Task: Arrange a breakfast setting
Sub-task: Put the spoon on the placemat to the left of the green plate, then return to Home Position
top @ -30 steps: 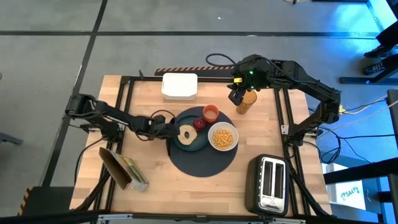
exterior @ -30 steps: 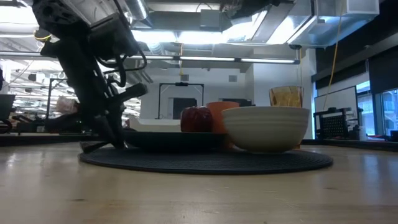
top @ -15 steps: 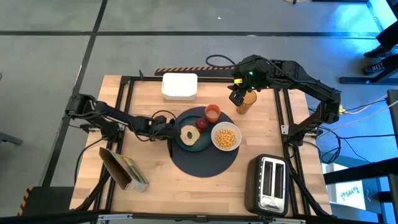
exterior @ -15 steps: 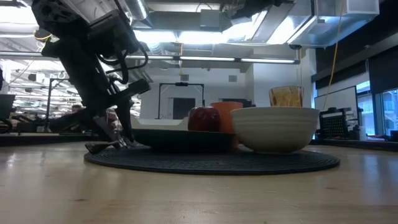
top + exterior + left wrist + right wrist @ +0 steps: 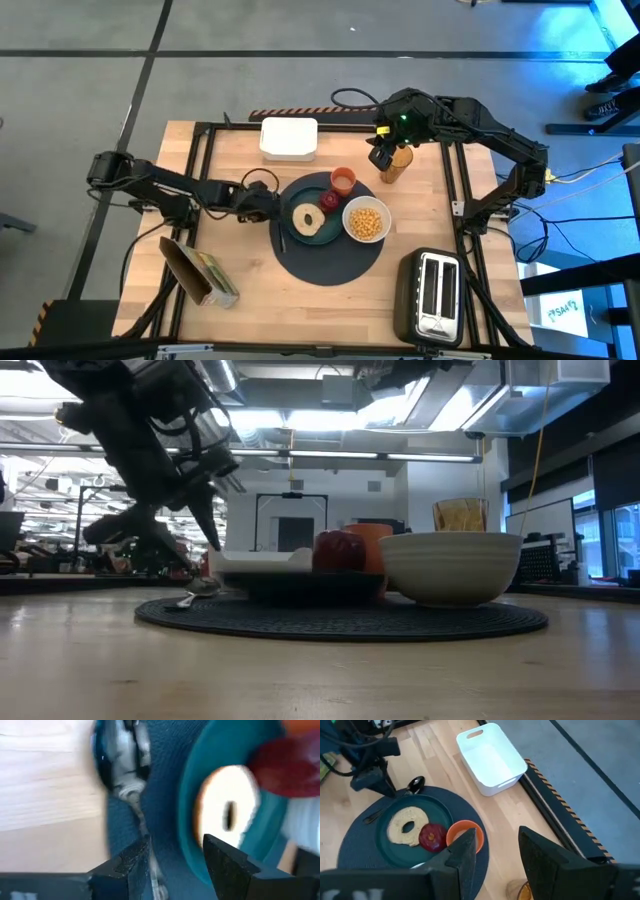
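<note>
Worktop (image 5: 240, 270) of pale wood carries a breakfast setting near its middle, seen from above. Largest of the pieces, a dark round mat (image 5: 330, 262) lies at the centre, with a teal plate (image 5: 300, 236) on its left half. On the plate sit a bagel (image 5: 306, 220) and, just beside it toward the far edge, a red fruit (image 5: 331, 200). A white bowl (image 5: 367, 221) of yellow cereal (image 5: 367, 220) rests on the mat's right side, touching or nearly touching the plate. A small orange cup (image 5: 343, 180) stands at the mat's far rim, close to the fruit. A metal spoon (image 5: 415, 783) lies on the mat along the plate's left side, its bowl toward the far edge.

The left gripper (image 5: 268, 203) hangs just off the mat's left rim, raised above the spoon in the table-level view, its fingers (image 5: 131, 861) parted and holding nothing. The right gripper (image 5: 381, 157) waits above the far right part of the worktop, beside a tall amber container (image 5: 396, 165); its fingers (image 5: 465, 851) also stand apart and empty.

A white tray (image 5: 289, 138) sits at the far edge, a toaster (image 5: 431, 295) at the near right corner, and a cereal box (image 5: 200, 272) near the near left corner.
</note>
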You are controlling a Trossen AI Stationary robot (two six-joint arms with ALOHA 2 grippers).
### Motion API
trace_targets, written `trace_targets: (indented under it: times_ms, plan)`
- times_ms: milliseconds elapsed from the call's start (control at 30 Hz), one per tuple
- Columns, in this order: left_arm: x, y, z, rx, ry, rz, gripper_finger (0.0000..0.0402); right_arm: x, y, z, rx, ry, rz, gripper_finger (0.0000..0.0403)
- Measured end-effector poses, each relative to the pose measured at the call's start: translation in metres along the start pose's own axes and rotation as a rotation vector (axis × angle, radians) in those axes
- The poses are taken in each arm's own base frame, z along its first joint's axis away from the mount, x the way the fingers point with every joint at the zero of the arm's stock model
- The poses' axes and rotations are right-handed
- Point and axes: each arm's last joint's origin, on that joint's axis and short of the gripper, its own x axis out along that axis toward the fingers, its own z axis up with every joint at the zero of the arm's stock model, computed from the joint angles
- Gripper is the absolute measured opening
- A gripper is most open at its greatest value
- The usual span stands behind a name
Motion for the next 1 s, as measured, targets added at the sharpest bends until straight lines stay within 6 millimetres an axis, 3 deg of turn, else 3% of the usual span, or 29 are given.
trace_targets:
  times_ms: [267,400,533,667,833,1000]
  plan:
    - [-0.033,0.006,0.011,0.068,0.039,-0.008,0.0176,0.0,0.0,-0.002,-0.004,0.025,0.0,0.0138]
    - [-0.055,0.0,0.017,0.156,-0.019,-0.144,0.0176,-0.001,0.0,-0.004,-0.005,0.036,0.017,0.0138]
    - [-0.084,-0.024,0.017,0.471,-0.259,-0.444,0.0172,-0.016,0.007,0.001,-0.003,-0.06,0.162,0.0138]
    - [-0.121,-0.045,0.014,0.682,-0.571,-0.694,0.0165,-0.036,0.02,0.002,-0.048,-0.213,0.259,0.0138]
    - [-0.146,-0.053,0.013,0.868,-0.723,-0.876,0.0163,-0.031,0.032,-0.024,-0.044,-0.347,0.342,0.0118]
    - [-0.154,-0.053,0.011,0.943,-0.731,-0.948,0.0161,-0.022,0.039,-0.07,-0.016,-0.565,0.524,0.0019]
